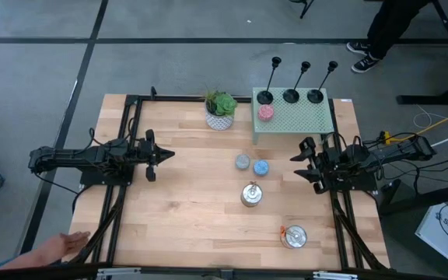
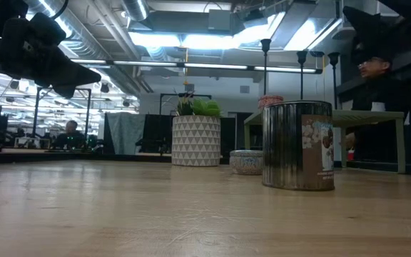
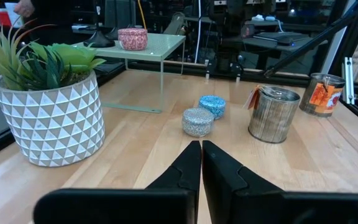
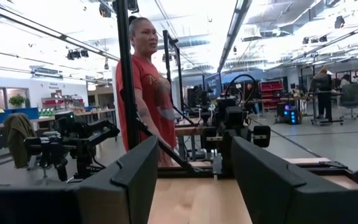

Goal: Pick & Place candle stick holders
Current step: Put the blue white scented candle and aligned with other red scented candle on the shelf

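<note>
Right gripper (image 1: pixel 300 166) hovers over the table's right side, fingers parted, nothing between them. All three candle stick holders (image 1: pixel 290 95) stand in a row on the green shelf (image 1: pixel 294 120) just beyond it, untouched, so I'd say no pick has begun. Next: reach over the shelf and pinch a thin stem. Left gripper (image 1: pixel 166 155) waits pinched together, empty, well apart.

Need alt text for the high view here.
Three black candle stick holders stand on a green perforated shelf beside a pink candle; the left gripper, jaws shut, and right gripper, jaws open, wait at the wooden table's sides.
</note>
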You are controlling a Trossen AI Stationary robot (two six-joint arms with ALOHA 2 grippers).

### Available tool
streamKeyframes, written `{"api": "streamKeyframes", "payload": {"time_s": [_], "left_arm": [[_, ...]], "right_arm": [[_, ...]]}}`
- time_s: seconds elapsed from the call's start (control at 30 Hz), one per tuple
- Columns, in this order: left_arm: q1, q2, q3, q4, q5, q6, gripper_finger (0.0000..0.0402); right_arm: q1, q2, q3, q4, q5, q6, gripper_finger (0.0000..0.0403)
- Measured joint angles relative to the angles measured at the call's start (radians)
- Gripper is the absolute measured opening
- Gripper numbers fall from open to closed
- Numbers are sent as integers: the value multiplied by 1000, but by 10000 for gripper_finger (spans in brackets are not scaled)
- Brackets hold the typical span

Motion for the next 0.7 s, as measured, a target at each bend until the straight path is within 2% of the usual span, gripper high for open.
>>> {"api": "streamKeyframes", "payload": {"time_s": [0.27, 0.4, 0.53, 0.7], "left_arm": [[0, 0, 0, 0, 0, 0, 11], [0, 0, 0, 0, 0, 0, 8], [0, 0, 0, 0, 0, 0, 10], [0, 0, 0, 0, 0, 0, 12]], "right_arm": [[0, 0, 0, -36, 0, 30, 204], [1, 0, 1, -119, -4, 60, 211], [0, 0, 1, -235, -1, 89, 241], [0, 0, 1, -275, 103, 100, 301]]}}
